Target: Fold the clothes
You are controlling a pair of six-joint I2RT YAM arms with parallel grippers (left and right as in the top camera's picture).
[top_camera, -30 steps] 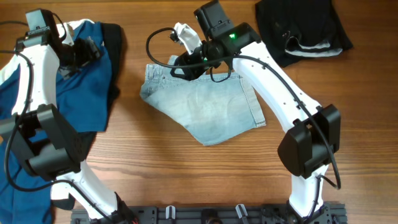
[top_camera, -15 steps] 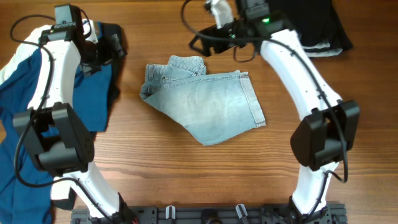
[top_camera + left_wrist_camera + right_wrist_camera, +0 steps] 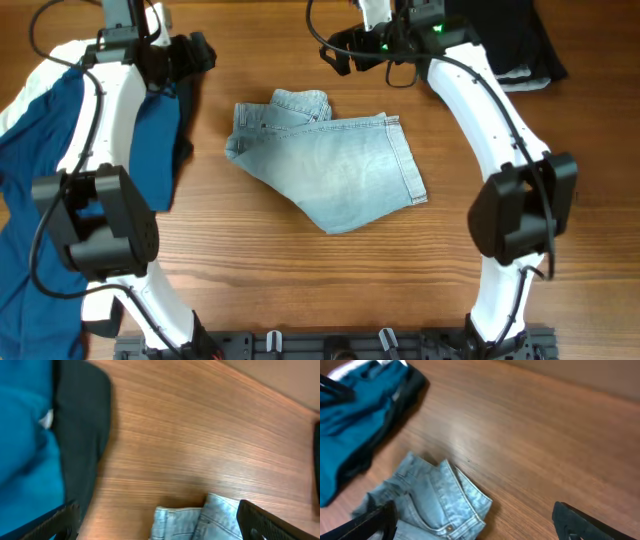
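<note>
Two white robot arms reached up from the bottom edge of the overhead view toward the top of a wooden desk. Pale-blue denim shorts lay in the middle of that view, folded over into a rough triangle. The waistband was bunched at the upper left and a cuffed hem ran down the right side. Neither arm touched them.

The left hand hovered at the upper left of the overhead frame, over the right edge of a pile of clothes. Its wrist camera showed two dark fingers spread wide at the lower corners, released, with bare wood and the top of the shorts seen between them. The pile held a large blue garment, a black garment showing along its right edge, and a white garment near the top left corner.

The right hand hovered at the top centre of the overhead frame, above the shorts and apart from them. Its wrist camera likewise showed its fingers wide apart and released, with the waistband and its button at the lower left of that view. Another black garment with a white band lay at the upper right corner of the desk, partly behind the right arm.
</note>
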